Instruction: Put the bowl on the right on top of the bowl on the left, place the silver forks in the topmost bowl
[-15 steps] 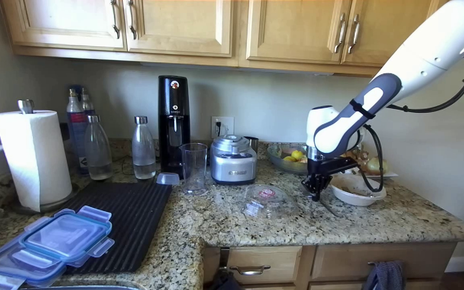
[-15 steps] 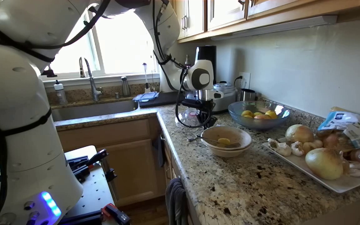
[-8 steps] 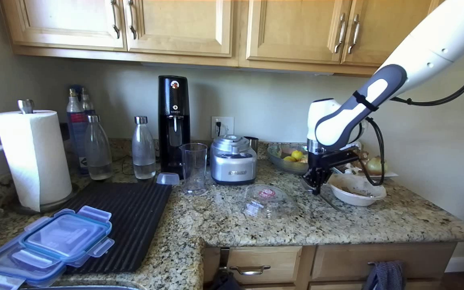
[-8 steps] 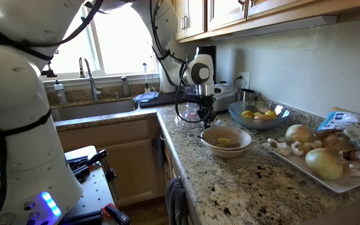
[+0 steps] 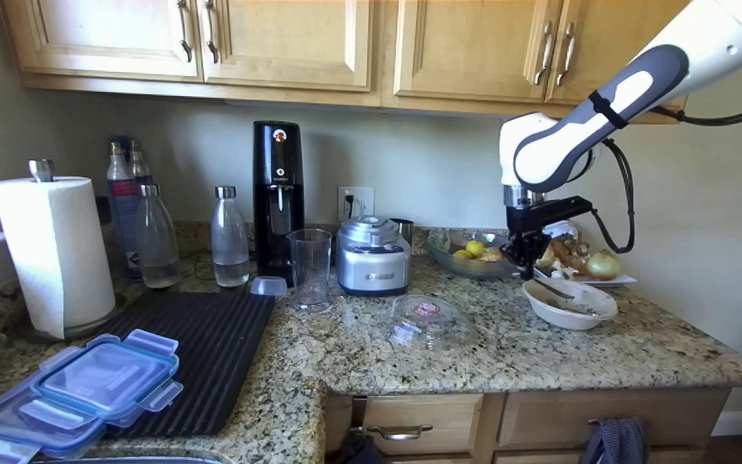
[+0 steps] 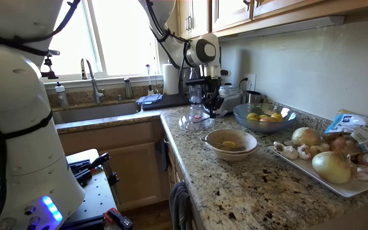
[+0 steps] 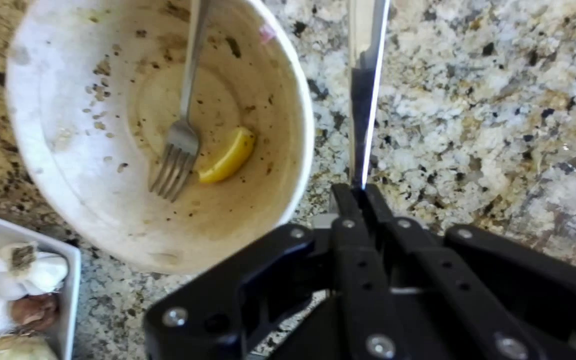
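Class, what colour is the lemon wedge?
Yellow; the lemon wedge shows best in the wrist view.

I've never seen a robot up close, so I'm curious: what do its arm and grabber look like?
The arm is smooth, rounded and mostly white, with dark grey parts. Black straps circle it, black cables run alongside, and a silver ring sits near its end. Low down, a blue light glows. The gripper, or grabber, is black, with slim fingers and round silver screws.
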